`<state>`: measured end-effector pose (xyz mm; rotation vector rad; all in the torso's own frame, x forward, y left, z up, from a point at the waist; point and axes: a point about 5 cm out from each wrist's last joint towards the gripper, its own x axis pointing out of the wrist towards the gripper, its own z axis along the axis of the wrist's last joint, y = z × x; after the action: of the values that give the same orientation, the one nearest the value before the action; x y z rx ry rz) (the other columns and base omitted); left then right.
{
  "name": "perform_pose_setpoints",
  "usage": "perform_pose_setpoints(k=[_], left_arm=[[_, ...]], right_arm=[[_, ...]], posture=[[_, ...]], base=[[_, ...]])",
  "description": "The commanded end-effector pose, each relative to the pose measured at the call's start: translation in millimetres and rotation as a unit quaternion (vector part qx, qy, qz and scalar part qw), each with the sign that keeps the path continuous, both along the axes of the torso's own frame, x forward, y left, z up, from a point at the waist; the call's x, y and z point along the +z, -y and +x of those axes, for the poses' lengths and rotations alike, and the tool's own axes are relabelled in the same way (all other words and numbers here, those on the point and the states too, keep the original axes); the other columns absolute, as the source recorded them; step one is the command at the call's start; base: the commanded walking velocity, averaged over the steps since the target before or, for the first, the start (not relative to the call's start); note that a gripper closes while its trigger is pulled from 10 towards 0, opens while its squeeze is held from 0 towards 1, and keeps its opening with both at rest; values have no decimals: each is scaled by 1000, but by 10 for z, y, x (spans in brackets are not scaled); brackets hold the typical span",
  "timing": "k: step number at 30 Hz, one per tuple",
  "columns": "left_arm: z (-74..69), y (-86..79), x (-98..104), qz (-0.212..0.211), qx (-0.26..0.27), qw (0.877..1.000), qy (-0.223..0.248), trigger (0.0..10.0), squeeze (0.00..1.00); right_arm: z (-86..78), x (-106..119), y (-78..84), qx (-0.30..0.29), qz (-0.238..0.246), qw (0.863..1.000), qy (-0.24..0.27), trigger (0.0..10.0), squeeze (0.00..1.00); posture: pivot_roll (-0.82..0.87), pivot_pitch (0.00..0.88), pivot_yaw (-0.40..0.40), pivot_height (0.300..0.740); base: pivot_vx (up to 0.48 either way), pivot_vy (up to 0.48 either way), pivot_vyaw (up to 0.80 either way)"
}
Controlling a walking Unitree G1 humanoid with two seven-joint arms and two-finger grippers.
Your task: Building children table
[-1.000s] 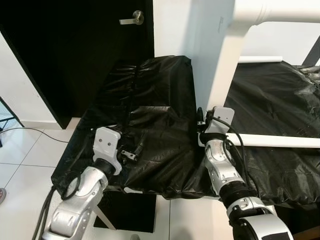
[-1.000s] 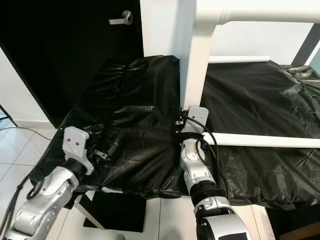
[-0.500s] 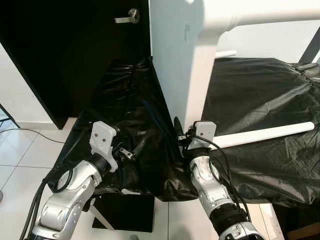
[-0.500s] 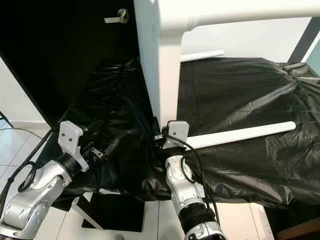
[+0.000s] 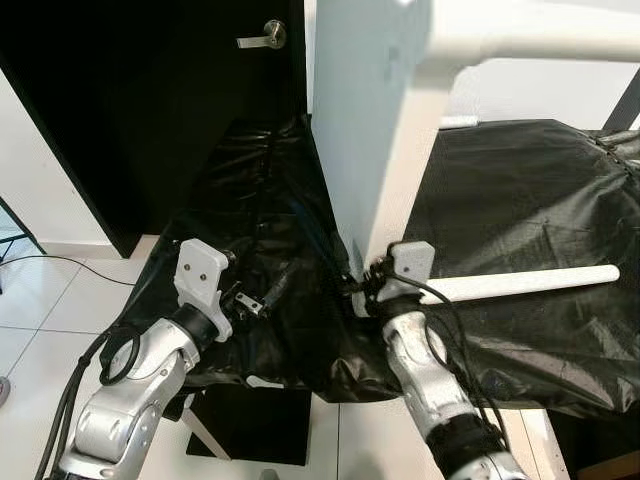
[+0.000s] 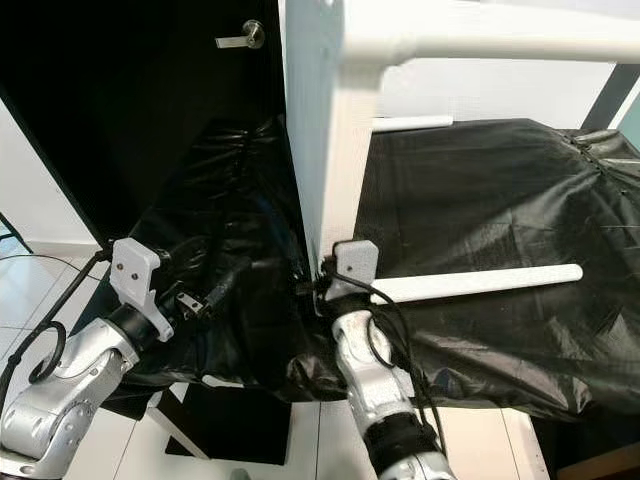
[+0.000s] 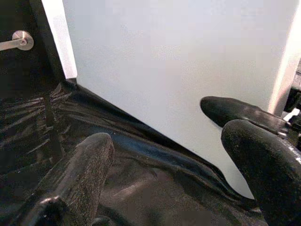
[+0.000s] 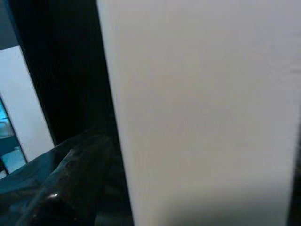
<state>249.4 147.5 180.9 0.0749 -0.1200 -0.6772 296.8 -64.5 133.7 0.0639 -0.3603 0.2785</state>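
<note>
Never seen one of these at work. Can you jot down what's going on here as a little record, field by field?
Being built: white table panel, standing on edge
Work surface: black plastic sheet
Right gripper: at the panel's lower edge, a finger either side
Left gripper: open over the sheet, left of the panel
Attached part: white round leg sticking out over the sheet
Behind: dark door

A white table panel (image 6: 325, 130) stood upright on the counter (image 6: 500, 190), which black plastic sheeting covered. The right tool (image 6: 318, 283) met its lower edge; the left tool (image 6: 205, 293) hovered nearby.
</note>
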Motion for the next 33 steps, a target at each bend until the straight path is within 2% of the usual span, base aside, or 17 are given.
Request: perform_pose_setpoints(k=[1,2,3,7,11,13,15,19,20,21,24,26,27,29,33], left_arm=[[-20,-11,-3,10,-19,1000,-4,10000,0],[-21,-13,-4,11,-20,1000,-4,10000,0],[-24,-16,-4,11,-20,1000,-4,10000,0],[-20,-40,2,15,-21,1000,-6,10000,0],[-1,-42,12,20,-26,999,-7,10000,0],[0,-59,19,22,-27,999,-8,10000,0],[11,-69,29,25,-30,999,-9,10000,0],[33,-60,37,26,-38,999,-11,10000,0],[35,-58,36,28,-39,999,-11,10000,0],[13,-48,28,29,-48,998,-15,10000,0],[-57,-14,11,25,-71,997,-27,10000,0],[-184,60,-62,33,-115,992,-51,10000,0],[-298,136,-139,40,-155,984,-73,10000,0],[-385,221,-207,41,-184,978,-88,10000,0],[-434,340,-260,34,-207,972,-101,10000,0]], right_arm=[[-110,-85,-156,39,6,999,-14,10000,1000],[-131,-101,-148,44,0,999,-14,10000,757],[-153,-117,-126,45,-4,999,-13,10000,0],[-343,-130,135,14,-58,997,41,10000,0],[-446,-130,252,-8,-71,996,55,10000,0],[-564,-99,277,-7,-98,992,78,10000,0],[-695,-109,351,-2,-105,992,75,10000,0],[-842,-89,482,11,-127,989,77,10000,0],[-864,-83,504,13,-130,989,75,10000,0],[-931,-74,604,7,-140,988,66,10000,0],[-1057,-104,763,-18,-148,988,39,10000,0],[-1108,-138,878,-42,-134,990,6,10000,0],[-1091,-148,974,-68,-113,991,-16,10000,0],[-1061,-143,1060,-94,-93,991,-31,10000,0],[-949,-138,1141,-128,-64,988,-51,10000,0]], posture=[[138,0,11,740],[139,0,11,740],[140,0,11,740],[133,6,27,740],[127,12,46,740],[125,16,56,740],[121,18,62,740],[103,23,78,740],[98,23,78,740],[92,18,70,740],[87,14,57,740],[73,11,51,740],[63,6,50,740],[56,0,48,740],[49,0,43,740]], base=[[0,0,0],[0,0,0],[0,0,0],[0,0,0],[0,0,0],[0,0,0],[0,0,0],[0,0,0],[0,0,0],[0,0,0],[0,0,0],[0,0,0],[0,0,0],[0,0,0],[0,0,0]])
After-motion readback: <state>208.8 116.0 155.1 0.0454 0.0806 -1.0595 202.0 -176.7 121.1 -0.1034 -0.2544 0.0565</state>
